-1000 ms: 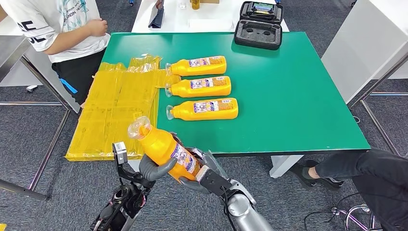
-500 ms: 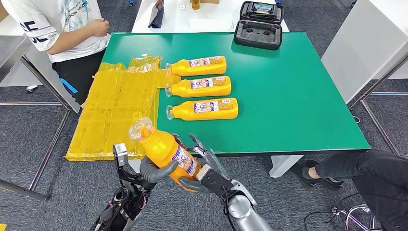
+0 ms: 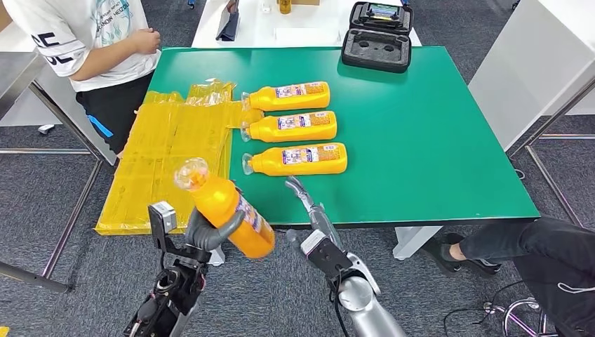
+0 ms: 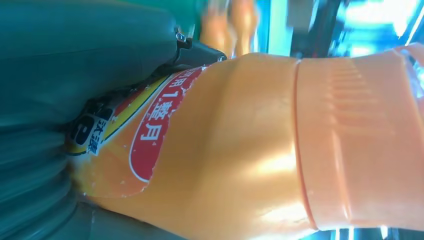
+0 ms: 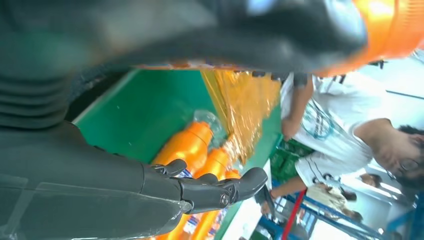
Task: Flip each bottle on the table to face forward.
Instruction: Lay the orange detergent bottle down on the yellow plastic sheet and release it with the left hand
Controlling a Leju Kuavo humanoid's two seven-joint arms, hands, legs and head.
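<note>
At the green table's near edge, my left hand grips an orange bottle, tilted with its cap up and away from me. My right hand hovers beside it, fingers straight, holding nothing. Three bottles lie in a row beside yellow plastic.

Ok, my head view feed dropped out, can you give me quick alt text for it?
The left robot hand grips an orange bottle tilted, cap up, just off the near edge of the green table, while the right robot hand is open beside it. Three more orange bottles lie in a row on the table, beside yellow plastic wrap.
</note>
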